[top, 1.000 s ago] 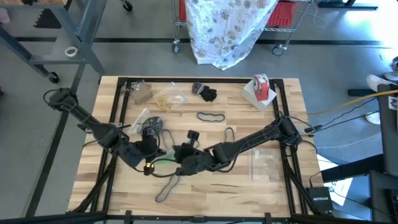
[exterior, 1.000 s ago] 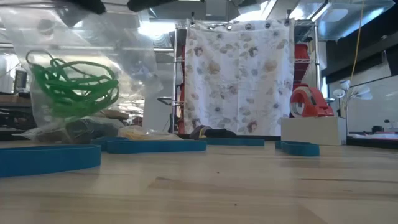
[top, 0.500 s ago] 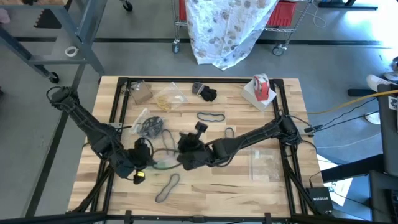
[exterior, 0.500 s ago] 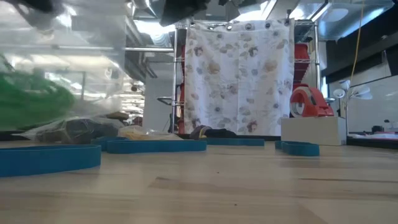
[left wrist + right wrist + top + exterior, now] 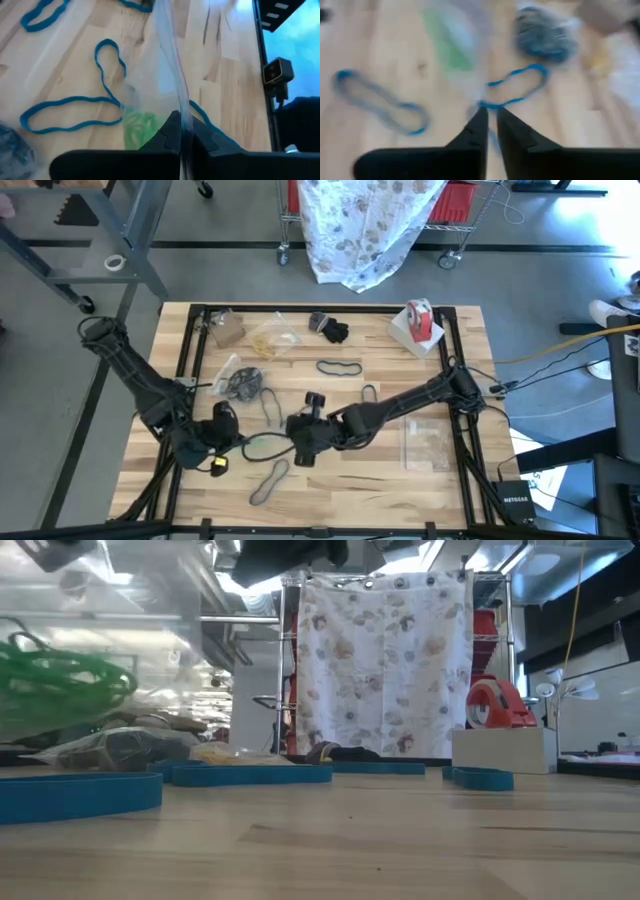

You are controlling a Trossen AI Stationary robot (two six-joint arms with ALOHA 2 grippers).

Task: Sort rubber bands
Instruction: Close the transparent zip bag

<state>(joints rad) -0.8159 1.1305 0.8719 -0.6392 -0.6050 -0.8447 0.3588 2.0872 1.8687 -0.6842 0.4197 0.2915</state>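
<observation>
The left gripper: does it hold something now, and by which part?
The left gripper pinches a clear plastic bag of green rubber bands by its edge.

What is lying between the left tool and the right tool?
In the high view, a clear bag holding green rubber bands spans the gap between the left tool and the right tool; the left one pinches its edge.

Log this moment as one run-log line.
left gripper: shut on bag of green bands | right gripper: slightly open, beside it | blue bands: loose on table
</observation>
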